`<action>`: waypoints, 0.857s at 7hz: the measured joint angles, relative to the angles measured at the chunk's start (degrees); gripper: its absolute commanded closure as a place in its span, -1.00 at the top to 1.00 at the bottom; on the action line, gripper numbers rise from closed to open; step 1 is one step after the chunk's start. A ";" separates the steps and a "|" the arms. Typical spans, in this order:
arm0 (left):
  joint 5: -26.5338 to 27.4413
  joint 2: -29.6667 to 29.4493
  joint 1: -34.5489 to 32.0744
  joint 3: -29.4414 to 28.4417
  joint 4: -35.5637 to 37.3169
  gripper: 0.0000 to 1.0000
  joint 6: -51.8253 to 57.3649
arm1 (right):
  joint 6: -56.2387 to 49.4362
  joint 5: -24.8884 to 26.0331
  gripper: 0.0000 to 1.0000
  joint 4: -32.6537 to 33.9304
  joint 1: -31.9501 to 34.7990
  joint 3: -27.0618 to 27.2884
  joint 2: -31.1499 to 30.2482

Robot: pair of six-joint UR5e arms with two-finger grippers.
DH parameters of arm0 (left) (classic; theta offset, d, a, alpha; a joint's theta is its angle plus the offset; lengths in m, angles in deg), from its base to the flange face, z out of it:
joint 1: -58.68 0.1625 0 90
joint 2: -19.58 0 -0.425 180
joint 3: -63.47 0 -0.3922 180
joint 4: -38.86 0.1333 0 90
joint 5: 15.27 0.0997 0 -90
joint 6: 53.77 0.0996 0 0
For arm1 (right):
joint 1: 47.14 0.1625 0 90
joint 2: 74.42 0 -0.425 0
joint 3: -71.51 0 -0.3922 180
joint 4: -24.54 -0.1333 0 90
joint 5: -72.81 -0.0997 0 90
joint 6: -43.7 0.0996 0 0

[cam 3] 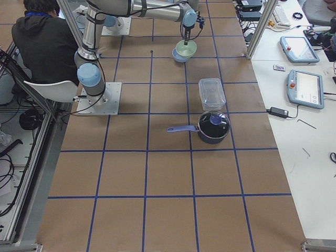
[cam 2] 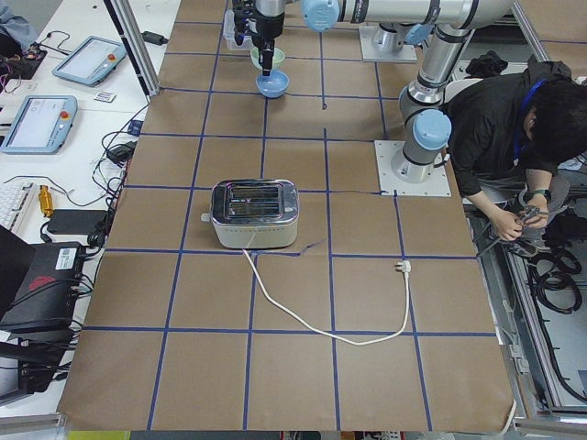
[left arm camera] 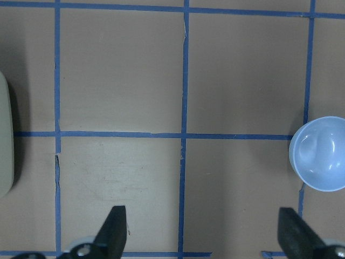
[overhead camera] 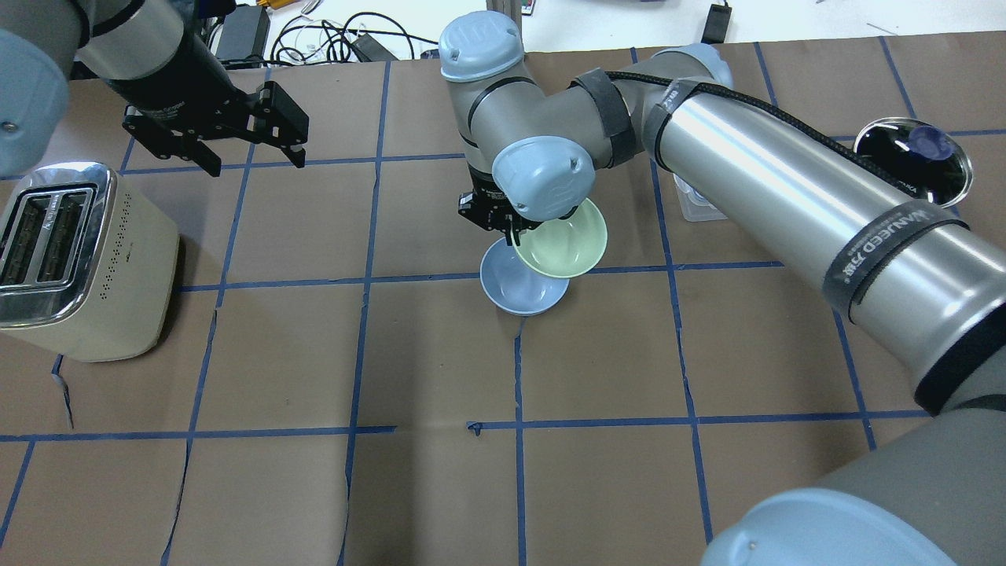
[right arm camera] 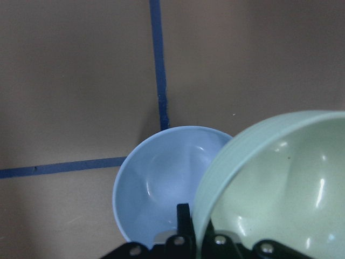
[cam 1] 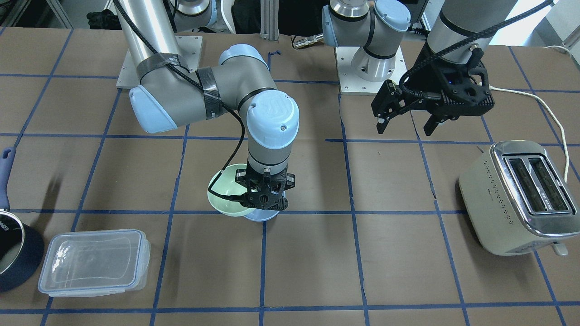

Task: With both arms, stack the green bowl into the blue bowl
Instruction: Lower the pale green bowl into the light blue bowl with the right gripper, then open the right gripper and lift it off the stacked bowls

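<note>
1. Jaws on the right arm (cam 1: 271, 136) are pinched shut on the rim of the green bowl (overhead camera: 567, 240). In the wrist view one black finger (right arm camera: 184, 218) lies against the outside of the bowl's wall.
2. That green bowl hangs tilted, with its lower edge over part of the blue bowl (overhead camera: 511, 287). It covers one side of the blue bowl's opening and is not seated down in it. I cannot tell whether the two rims touch.
3. The blue bowl stands upright on the desk (overhead camera: 440, 354), just beside a crossing of blue tape lines. The uncovered part of its glossy inside shows only reflections.
4. The left arm (overhead camera: 157, 71) holds its jaws spread wide with nothing between them. They hover above the desk, well apart from the blue bowl, and from the left wrist camera the bowl sits right at the edge of sight.
5. A cream toaster (overhead camera: 78, 259) stands farther out from the blue bowl on that same side, slots facing up.
6. On the blue bowl's opposite side lies a clear plastic box (cam 1: 93, 260) with its lid on. Beyond it stands a dark pot (cam 3: 212, 126) under a glass lid.
</note>
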 measured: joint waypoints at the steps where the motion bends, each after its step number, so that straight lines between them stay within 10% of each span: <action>1: -0.01 0.04 0.03 0.23 0.04 1.00 0.07 | 0.17 -1.67 -1.00 0.01 0.86 -0.17 0.46; 5: -0.25 0.07 0.14 0.35 -0.02 1.00 0.16 | 0.76 -1.83 -0.99 0.04 3.70 0.02 1.89; 6: -0.25 0.09 0.10 0.50 -0.05 1.00 0.16 | 0.64 -1.31 -0.41 0.02 3.73 0.06 1.99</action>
